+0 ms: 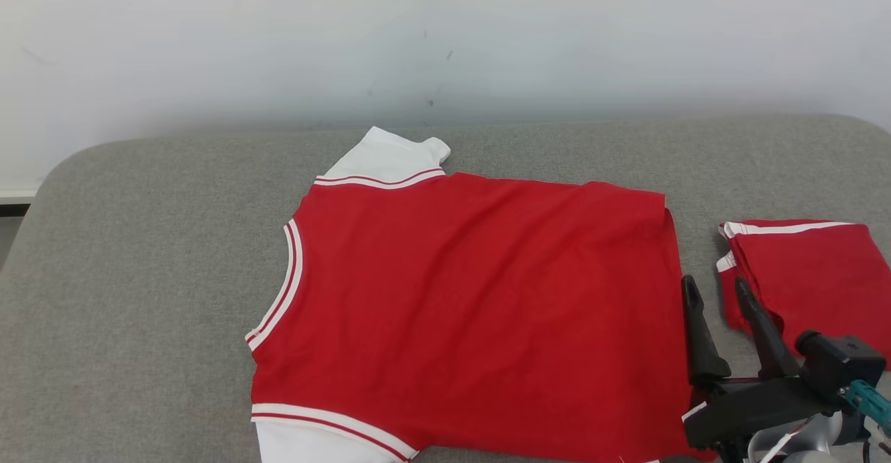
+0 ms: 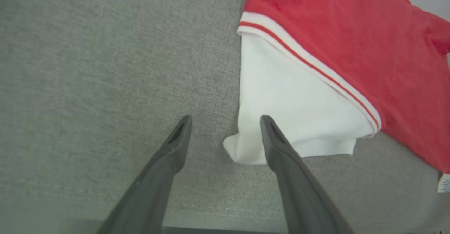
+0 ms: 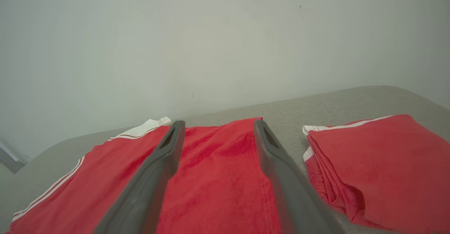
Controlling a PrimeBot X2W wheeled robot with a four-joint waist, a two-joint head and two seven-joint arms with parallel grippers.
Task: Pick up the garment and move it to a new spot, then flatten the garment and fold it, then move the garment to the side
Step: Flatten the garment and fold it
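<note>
A red knit shirt with white short sleeves and striped trim (image 1: 473, 310) lies spread nearly flat on the grey fabric-covered counter (image 1: 139, 275). Its hem edge runs just beside the right fingers (image 1: 699, 338), and the red cloth stretches out ahead of them. Both pairs of fingers stand wide apart with nothing between them. The left fingers (image 2: 277, 146) hover at the shirt's near white sleeve (image 2: 291, 111), one tip over its loose corner and the other over bare counter. On the outer side of the right fingers sits a second red garment, folded into a pad (image 1: 814, 275). The shirt looks light, limp and soft, so I expect it to sag and bunch wherever it goes unsupported, and the rough counter cloth may drag at it. The sound holds, to my eye, are the hem corner nearest the right fingers and the striped sleeve seam by the left fingers, pinched through both layers and raised together.
</note>
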